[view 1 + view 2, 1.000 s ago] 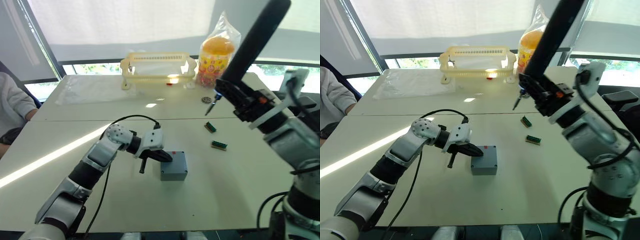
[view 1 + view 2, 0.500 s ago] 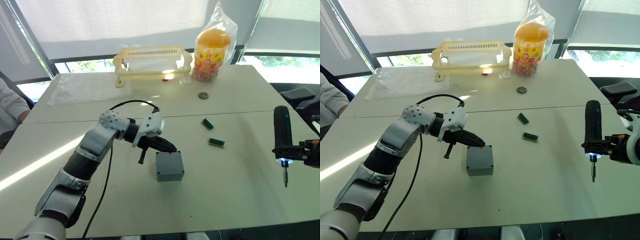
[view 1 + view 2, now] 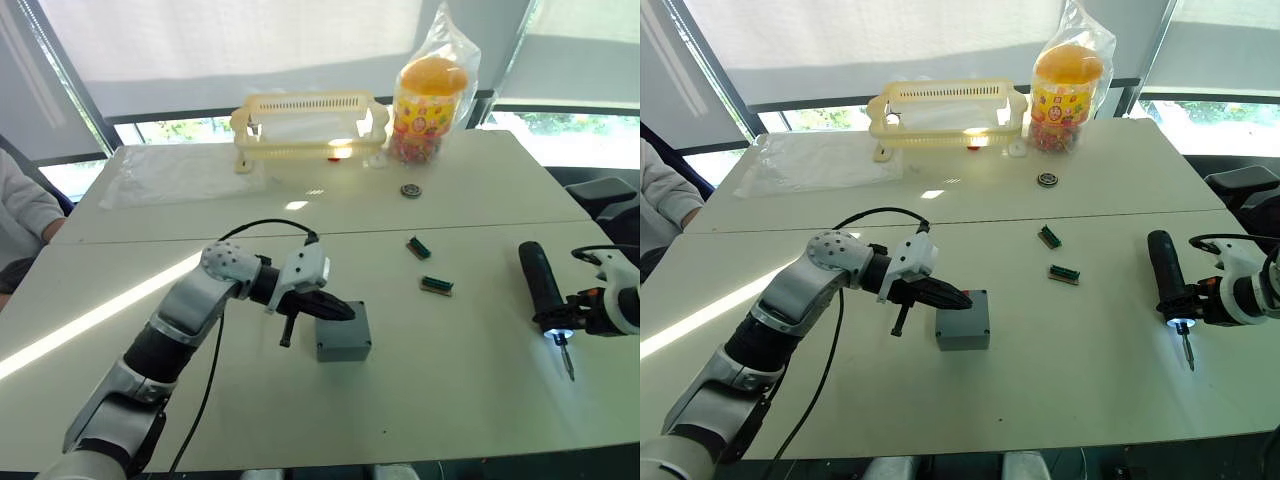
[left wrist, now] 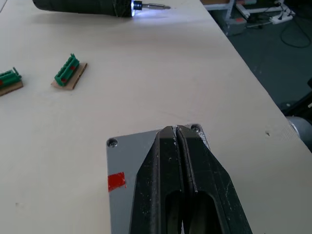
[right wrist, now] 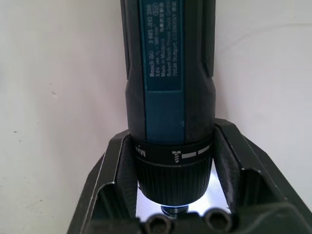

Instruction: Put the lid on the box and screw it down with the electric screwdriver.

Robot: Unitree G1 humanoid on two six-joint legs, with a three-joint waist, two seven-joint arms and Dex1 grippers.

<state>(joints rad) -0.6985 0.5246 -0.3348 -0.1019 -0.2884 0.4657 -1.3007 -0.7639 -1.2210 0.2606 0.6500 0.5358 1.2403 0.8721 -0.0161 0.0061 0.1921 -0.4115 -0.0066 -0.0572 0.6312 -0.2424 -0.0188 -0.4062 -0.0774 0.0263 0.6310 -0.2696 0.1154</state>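
Note:
The blue-grey box point(image 3: 345, 346) stands near the middle of the table. The lid point(image 4: 136, 156) lies flat on top of it, with corner holes showing and a red mark near one edge. My left gripper point(image 3: 337, 312) is shut with nothing between its fingers, and its tips lie over the lid. Far to the right, my right gripper point(image 3: 562, 320) is shut on the electric screwdriver point(image 3: 540, 290). The black tool hangs low over the table, its lit tip and thin bit point(image 3: 567, 362) pointing toward the front edge, well apart from the box.
Two green connector blocks point(image 3: 420, 248) point(image 3: 437, 286) lie between box and screwdriver. A small round part point(image 3: 410, 190), a yellow basket point(image 3: 310, 125), a bagged snack jar point(image 3: 430, 95) and a clear plastic sheet point(image 3: 170, 175) sit at the back. A person's sleeve point(image 3: 20, 215) is at the left edge.
My right arm has swung the screwdriver down from high above the table to low at the right, and it now hangs more upright. The left gripper stays on the lid.

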